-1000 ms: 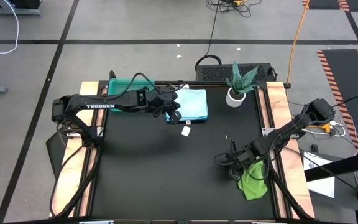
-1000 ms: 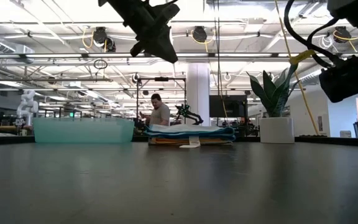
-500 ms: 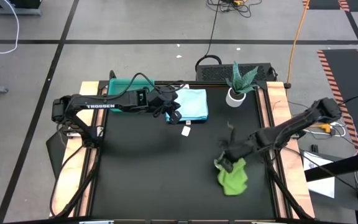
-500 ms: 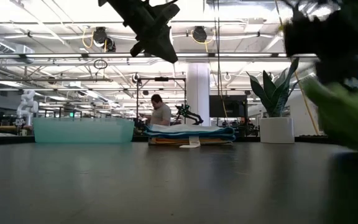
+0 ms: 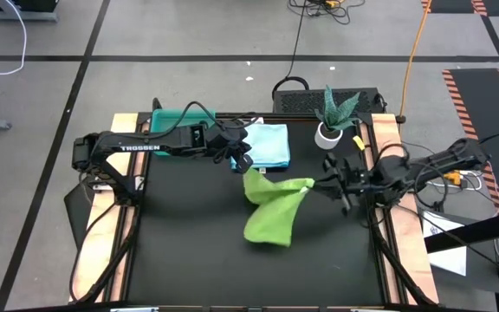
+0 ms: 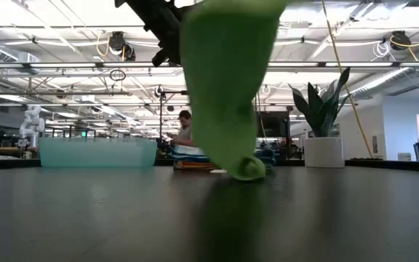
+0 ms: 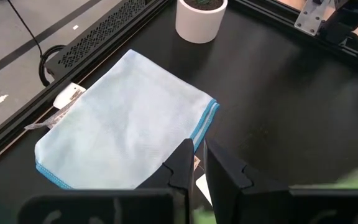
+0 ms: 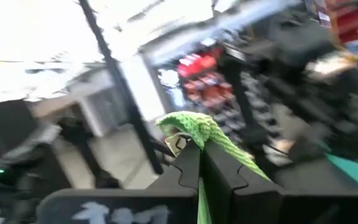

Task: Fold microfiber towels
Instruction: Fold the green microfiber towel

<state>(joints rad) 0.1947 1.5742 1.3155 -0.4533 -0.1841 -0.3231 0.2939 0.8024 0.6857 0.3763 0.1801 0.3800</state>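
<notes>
A big open workshop hall lies beyond the black table (image 5: 197, 251), which carries everything here. Next in size, the green towel (image 5: 271, 208) hangs stretched across mid-table, its lower end trailing on the surface (likely being lifted clear so it can be spread flat for folding). The right gripper (image 5: 326, 184) is clenched on one corner of it, the fabric bunched between the pressed-together fingers. At the far edge sits the teal tray (image 5: 173, 116), and beside it the stack of folded towels (image 5: 267, 146), pale blue on top. The left gripper (image 5: 243, 161) waits just over the stack's near edge, fingers nearly together and gripping nothing, probably parked until a second corner needs holding
</notes>
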